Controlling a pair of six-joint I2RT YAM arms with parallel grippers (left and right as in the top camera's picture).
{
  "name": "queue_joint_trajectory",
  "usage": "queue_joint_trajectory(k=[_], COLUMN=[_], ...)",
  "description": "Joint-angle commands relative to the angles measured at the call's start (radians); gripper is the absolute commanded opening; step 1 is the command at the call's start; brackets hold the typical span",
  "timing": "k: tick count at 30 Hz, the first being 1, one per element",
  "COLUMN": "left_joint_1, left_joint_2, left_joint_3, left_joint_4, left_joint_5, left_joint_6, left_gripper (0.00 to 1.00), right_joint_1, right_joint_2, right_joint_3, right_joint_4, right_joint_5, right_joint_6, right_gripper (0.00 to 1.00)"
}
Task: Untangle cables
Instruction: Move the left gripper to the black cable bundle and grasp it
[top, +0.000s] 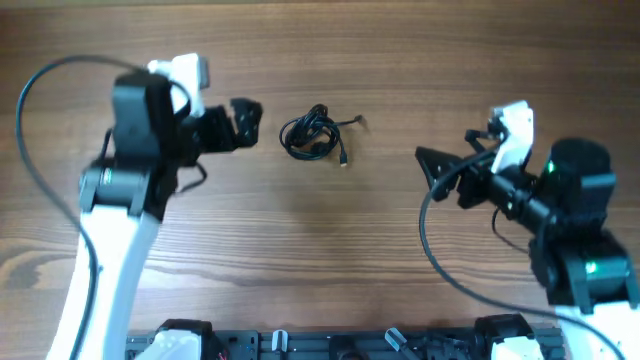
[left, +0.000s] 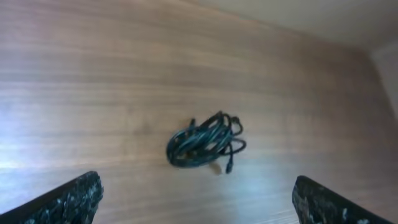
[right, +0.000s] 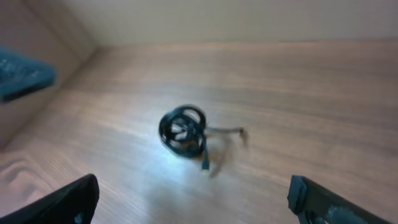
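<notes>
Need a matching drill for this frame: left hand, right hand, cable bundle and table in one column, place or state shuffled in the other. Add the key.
Column 1
1. left hand, black, two fingers
2. right hand, black, two fingers
3. tangled bundle of thin black cables
4. brown wooden table

Column 2
A. lies between the two hands, touched by neither
B. open, the farther one from the bundle
C. carries the bundle
D. open, the nearer one to the bundle

Pairs: 1-D, 2-B, 3-A, 4-C
</notes>
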Motion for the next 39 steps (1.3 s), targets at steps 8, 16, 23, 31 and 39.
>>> queue_joint_trajectory(k=[8, 16, 23, 31, 39], left_joint_1=[-0.013, -0.086, -0.186, -0.231, -0.229], left_joint_2=[0.298, 0.427, 0.525, 0.636, 0.668], left_joint_3=[0.178, 0.178, 0.178, 0.178, 0.178], left_joint_4=[-0.086, 0.030, 0.104, 0.109, 0.117], left_joint_5=[0.116, 0.126, -0.056, -0.089, -0.089], left_joint_6=[0.064, 0.077, 0.134, 0.152, 0.151], left_gripper=[1.00, 1.00, 0.91, 0.73, 0.27], right_joint_1=[0.002, 0.002, 0.002, 0.002, 0.002], right_joint_2=[0.212, 0.296, 0.318, 0.318, 0.318], right_joint_3=[0.164, 0.164, 0.164, 0.164, 0.164], right_joint_4=[-0.035, -0.033, -0.054, -0.057, -0.063], right_joint_5=[-0.074, -0.081, -0.081, -0.081, -0.080], right_joint_6=[-0.014, 0.036, 0.034, 0.034, 0.034], right_gripper=[1.00, 1.00, 1.00, 1.00, 1.00])
